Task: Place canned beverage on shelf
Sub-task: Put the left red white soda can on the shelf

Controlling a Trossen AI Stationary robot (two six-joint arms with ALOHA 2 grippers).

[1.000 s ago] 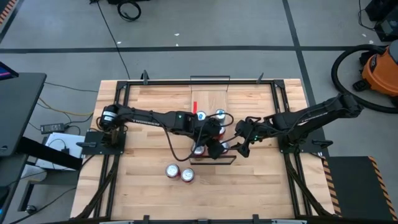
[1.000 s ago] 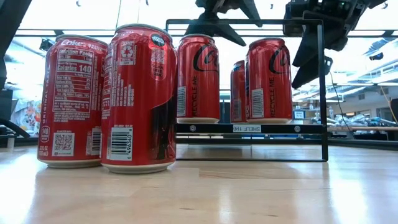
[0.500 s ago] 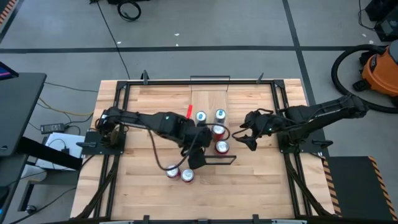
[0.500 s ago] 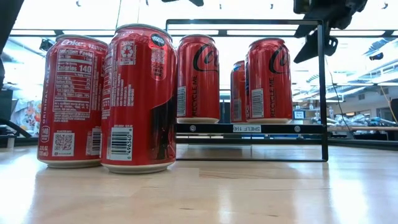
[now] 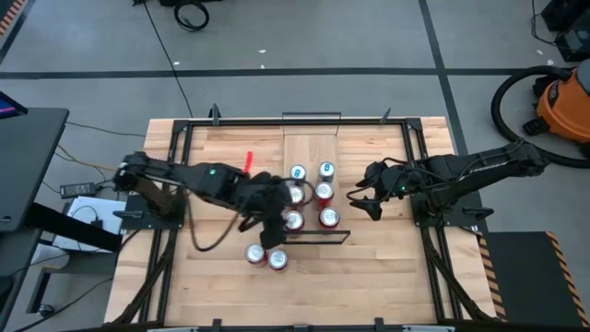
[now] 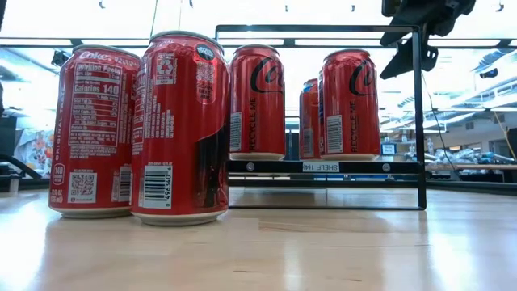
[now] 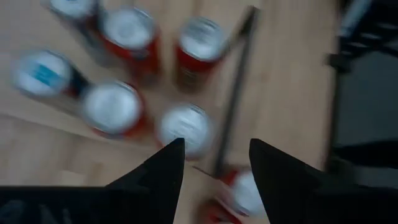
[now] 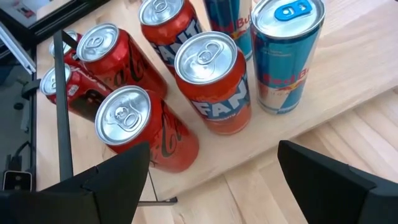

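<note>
The shelf (image 5: 312,148) is a narrow light-wood board with black wire rails (image 5: 319,238) at its short ends. Several cans stand upright on it: two blue ones (image 8: 287,53), two orange ones (image 8: 214,78) and two red ones (image 8: 140,127). Two more red cans (image 5: 265,256) stand on the tabletop near the front edge, large in the low view (image 6: 182,125). My left gripper (image 5: 274,240) hovers open and empty between the shelf's near rail and those two cans. It shows open in its wrist view (image 7: 214,149). My right gripper (image 8: 214,168) (image 5: 362,198) is open and empty, right of the shelf.
A black frame (image 5: 184,138) runs around the wooden tabletop. The arm bases stand at the left (image 5: 147,198) and right (image 5: 442,207) edges. The tabletop's near right area (image 5: 387,277) is bare wood. An orange vacuum (image 5: 562,101) stands off the table, far right.
My left gripper has drawn back from above the shelf's near end up and toward the table's left edge, and now hangs by the two loose cans. My right gripper has risen a little, still just right of the shelf. The cans have stayed put.
</note>
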